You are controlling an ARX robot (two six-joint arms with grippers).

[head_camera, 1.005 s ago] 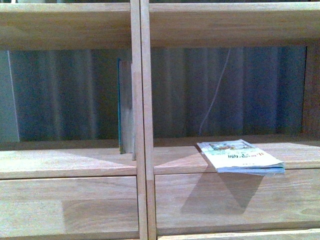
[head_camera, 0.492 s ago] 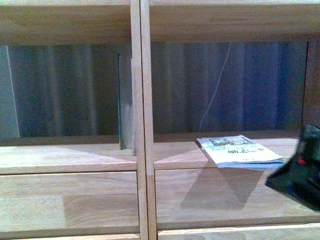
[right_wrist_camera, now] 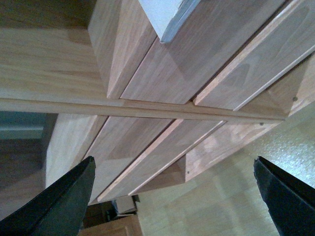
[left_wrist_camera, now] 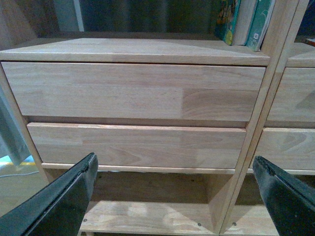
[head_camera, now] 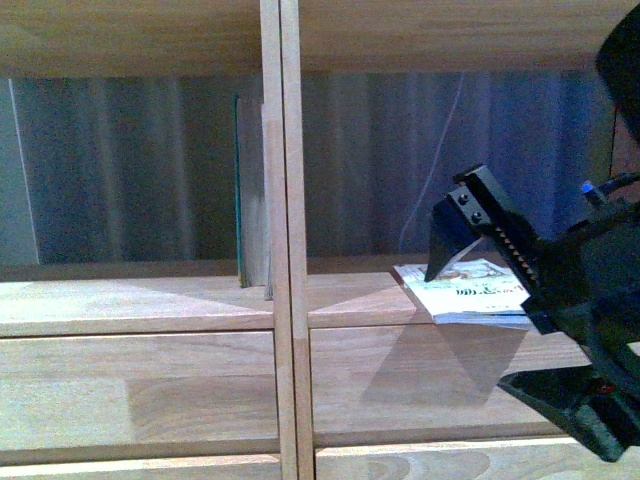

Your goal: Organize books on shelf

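- First, the left gripper [left_wrist_camera: 173,160] shows only in its own wrist camera: its two black fingers are spread wide with nothing between them, facing two plain drawer fronts [left_wrist_camera: 133,91] of the shelf's left column
- Above those drawers a few upright books [left_wrist_camera: 244,19] stand in the open cubby, right beside the divider
- Seen from the front, the light wooden shelf [head_camera: 140,305] fills the frame, with its left cubby across the left half
- Just left of centre, the teal book [head_camera: 239,190] stands upright on that cubby's floor, close against the central divider [head_camera: 280,200]
- Right of centre, the white paperback [head_camera: 465,295] lies flat on the right cubby's floor, its near edge jutting a little past the board's front
- At the right edge, the right gripper [head_camera: 468,327] holds one finger [head_camera: 480,225] above the paperback and the other below the shelf board; the jaws gape wide and grip nothing, and whether the upper tip touches the cover cannot be told
- Its wrist camera also shows both fingers far apart and empty, with a corner of the paperback beyond them
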